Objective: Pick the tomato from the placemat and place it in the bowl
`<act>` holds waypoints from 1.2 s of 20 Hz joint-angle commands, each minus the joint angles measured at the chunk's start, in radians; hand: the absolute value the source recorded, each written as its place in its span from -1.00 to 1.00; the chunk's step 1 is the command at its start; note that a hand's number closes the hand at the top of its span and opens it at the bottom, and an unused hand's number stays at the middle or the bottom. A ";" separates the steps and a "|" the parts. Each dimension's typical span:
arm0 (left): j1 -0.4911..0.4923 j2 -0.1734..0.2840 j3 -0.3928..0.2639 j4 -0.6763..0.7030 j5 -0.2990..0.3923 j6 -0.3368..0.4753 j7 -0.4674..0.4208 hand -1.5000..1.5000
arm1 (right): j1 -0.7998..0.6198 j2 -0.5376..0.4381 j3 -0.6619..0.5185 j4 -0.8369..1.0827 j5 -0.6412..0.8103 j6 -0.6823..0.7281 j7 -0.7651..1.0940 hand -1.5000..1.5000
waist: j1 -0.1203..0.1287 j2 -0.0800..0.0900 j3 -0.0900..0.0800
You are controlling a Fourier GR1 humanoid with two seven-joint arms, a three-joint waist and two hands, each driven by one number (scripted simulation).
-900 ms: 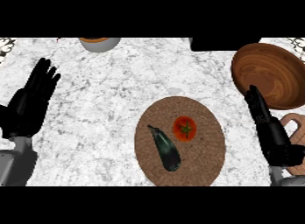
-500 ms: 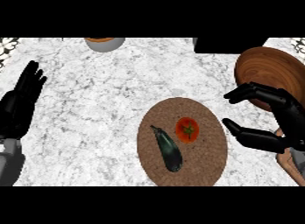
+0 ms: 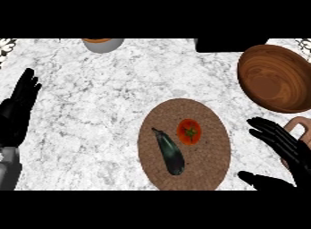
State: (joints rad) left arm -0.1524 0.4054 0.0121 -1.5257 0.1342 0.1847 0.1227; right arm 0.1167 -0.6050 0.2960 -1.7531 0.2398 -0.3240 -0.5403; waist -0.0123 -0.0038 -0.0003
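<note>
A red tomato [image 3: 189,132] lies on a round woven placemat [image 3: 211,161] near the middle of the counter. A brown wooden bowl [image 3: 277,78] stands at the upper right, with nothing in it. My right hand [image 3: 290,152] is open at the lower right, just right of the placemat, fingers spread toward the tomato and thumb lower down; it touches nothing. My left hand [image 3: 13,114] rests open at the left edge, fingers up.
A dark eggplant [image 3: 170,152] lies on the placemat left of the tomato. A wooden cutting board [image 3: 310,134] shows under my right hand at the right edge. A grey cup [image 3: 103,44] and a black object [image 3: 227,44] stand at the counter's far edge.
My right hand turned from edge-on to spread open, then drew down and right to the placemat's lower right. The left hand moved and sits slightly lower at the left edge.
</note>
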 commanded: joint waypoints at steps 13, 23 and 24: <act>0.004 -0.059 0.033 0.026 -0.062 -0.041 -0.039 0.00 | -0.193 -0.061 -0.067 -0.378 0.133 0.304 0.587 -1.00 | 0.015 0.005 -0.002; -0.019 -0.065 0.007 -0.053 -0.077 -0.039 0.050 0.00 | -0.504 -0.080 0.105 -0.264 0.193 0.688 0.921 -1.00 | 0.034 0.004 -0.002; -0.012 -0.070 0.019 -0.012 -0.064 -0.054 0.018 0.00 | -0.523 -0.041 0.156 -0.210 0.230 0.692 0.938 -1.00 | 0.036 0.006 -0.002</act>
State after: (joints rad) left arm -0.1640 0.3479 0.0328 -1.5437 0.0697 0.1342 0.1392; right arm -0.2963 -0.6888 0.3754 -2.0161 0.4533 0.2514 0.2788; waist 0.0193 0.0015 -0.0023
